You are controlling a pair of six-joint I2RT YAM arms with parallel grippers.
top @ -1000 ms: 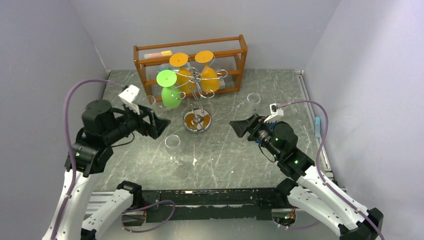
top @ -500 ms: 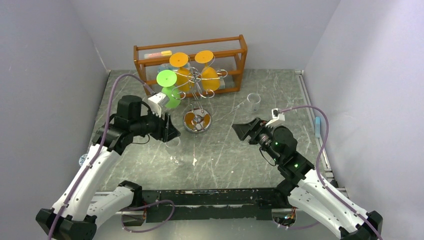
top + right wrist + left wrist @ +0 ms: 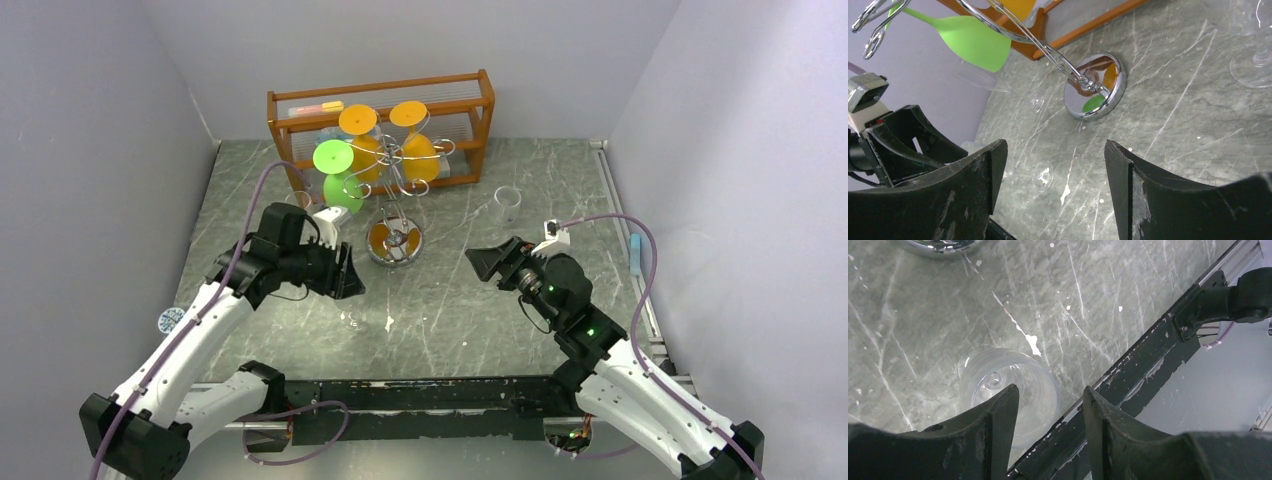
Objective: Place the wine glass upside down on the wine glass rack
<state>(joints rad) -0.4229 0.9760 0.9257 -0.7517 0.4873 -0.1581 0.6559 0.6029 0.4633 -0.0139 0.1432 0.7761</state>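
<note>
Left wrist view looks down into the glass (image 3: pixel 998 385), which stands upright on the table (image 3: pixel 923 315) near the front rail (image 3: pixel 1148 355). The left end effector (image 3: pixel 1050 390) is moderately wide and holds nothing. One finger (image 3: pixel 993 435) overlaps the rim, so the bowl sits off to that side rather than centred in the gap.

I judge the step in hand to be the pick. To do it well, keep one finger inside the glass and the other outside, and close gently on the thin wall at the rim. Then lift clear before inverting it and sliding the foot into a free scroll arm of the rack (image 3: pixel 394 242).

The right end effector (image 3: pixel 485 262) hangs wide and empty, well apart from the rack. From above, the left arm hides most of the glass and only its foot shows faintly. The clear walls blur against the marble, so finger height relative to the rim cannot be told. Which rack arms are free is hard to judge behind the green glass (image 3: pixel 338 175) and the orange glasses (image 3: pixel 395 140).
</note>
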